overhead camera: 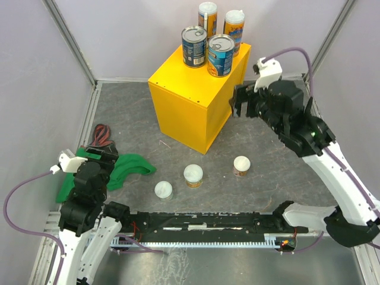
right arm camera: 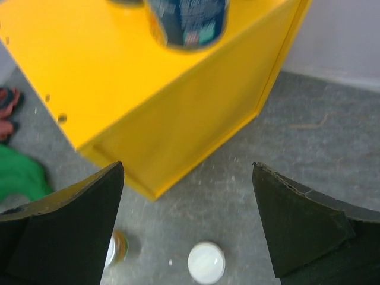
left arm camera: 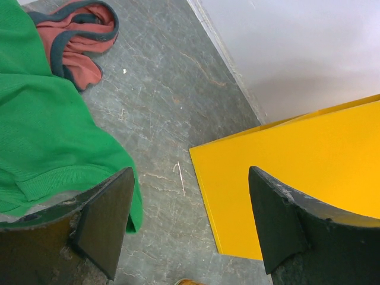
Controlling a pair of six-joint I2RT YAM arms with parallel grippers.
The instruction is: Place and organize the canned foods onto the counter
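The grey surface [overhead camera: 267, 178] is carrying everything here. Toward its far side the yellow cabinet [overhead camera: 184, 113] is standing as a bright, plain box with a flat top and a corner turned toward the arms.

The right tool [right arm camera: 187, 178] is hovering near the cabinet's right-hand edge. Its jaws are spread wide and it is gripping nothing. The left tool [left arm camera: 190, 190] is hanging low at the near left, over the edge of the green cloth [overhead camera: 127, 166]. It is likewise released, with only bare surface, cloth and part of the cabinet showing between its fingers.

The green cloth is lying crumpled on the left of the surface. A smaller red-and-dark cloth [left arm camera: 83, 35] is lying just beyond it.

Four cans are standing upright on the cabinet's top, toward its far side. The two wide blue-labelled cans [overhead camera: 194, 46] [overhead camera: 220, 55] are showing silver pull-ring tops and are standing side by side in front. The two tall orange-labelled cans [overhead camera: 208, 18] [overhead camera: 234, 25], slim with white lids, are standing just behind them.

The three short white-lidded cans [overhead camera: 163, 189] [overhead camera: 193, 175] [overhead camera: 241, 164] are sitting upright on the grey surface in front of the cabinet. They are forming a loose row that is rising to the right, well apart from one another. Brownish labels are showing under two of the lids.
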